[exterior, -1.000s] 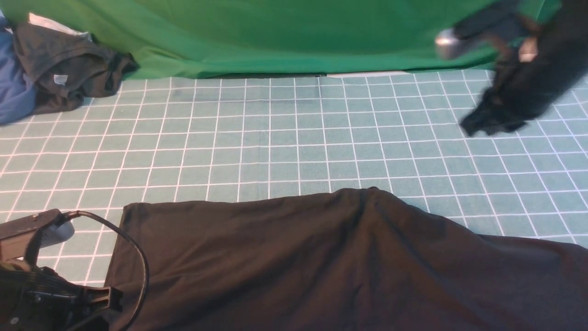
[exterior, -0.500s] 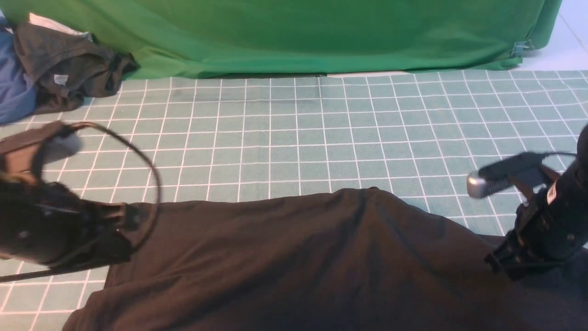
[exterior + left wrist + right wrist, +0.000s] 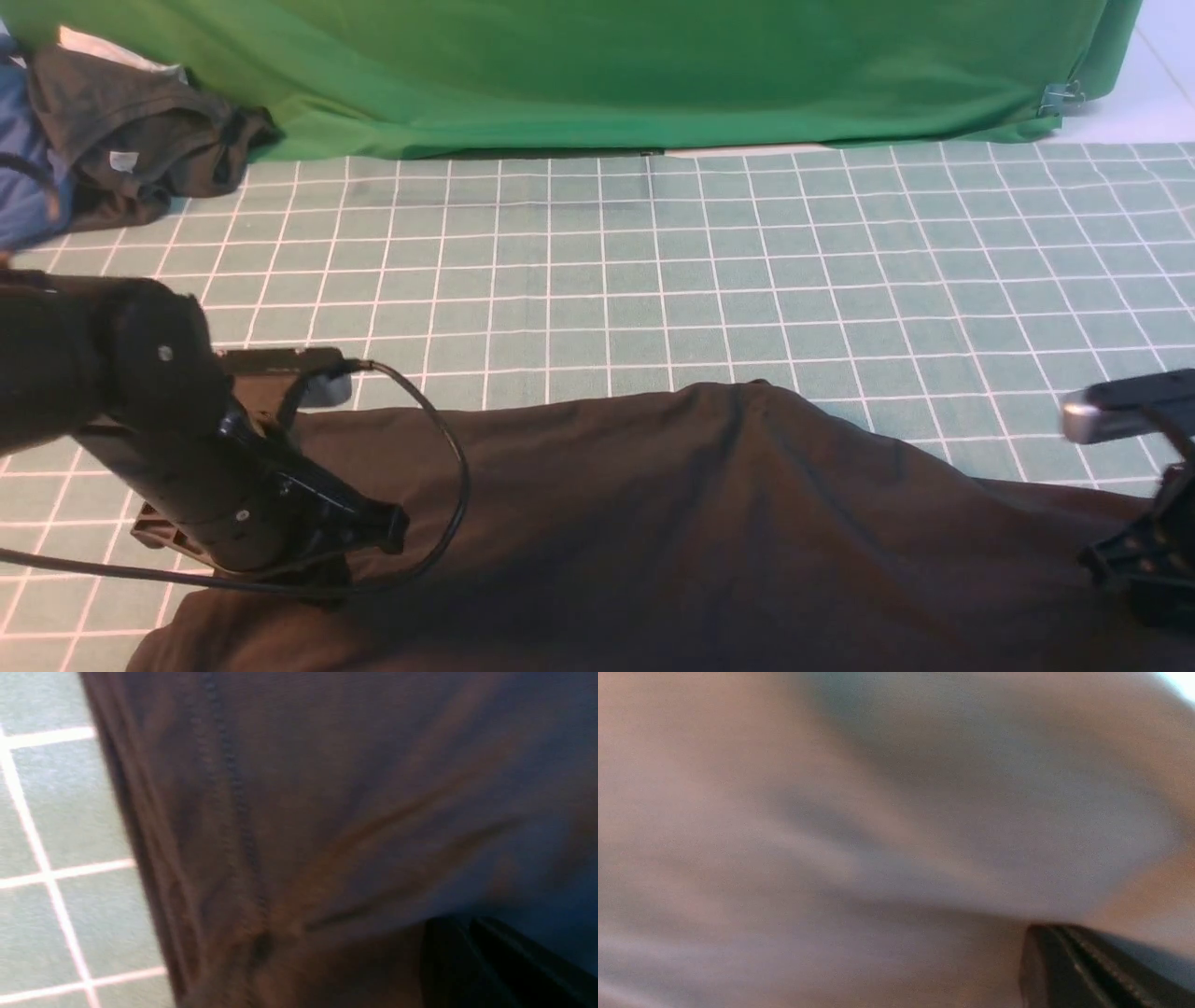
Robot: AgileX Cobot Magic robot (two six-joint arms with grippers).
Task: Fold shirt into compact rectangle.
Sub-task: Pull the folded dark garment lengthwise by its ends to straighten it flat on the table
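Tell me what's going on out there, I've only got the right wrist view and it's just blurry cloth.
Observer: In the front view the shirt lies spread across the near side of the grid mat.
Operator: Where's the left arm?
Observer: Its left tool sits low over the shirt's left edge.
Operator: Anything else out there?
Observer: A dark garment and a blue garment are piled at the far left corner.

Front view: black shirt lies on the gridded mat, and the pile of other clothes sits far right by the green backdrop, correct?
No: the front view shows the pile of other clothes far left by the green backdrop. The black shirt does lie on the gridded mat.
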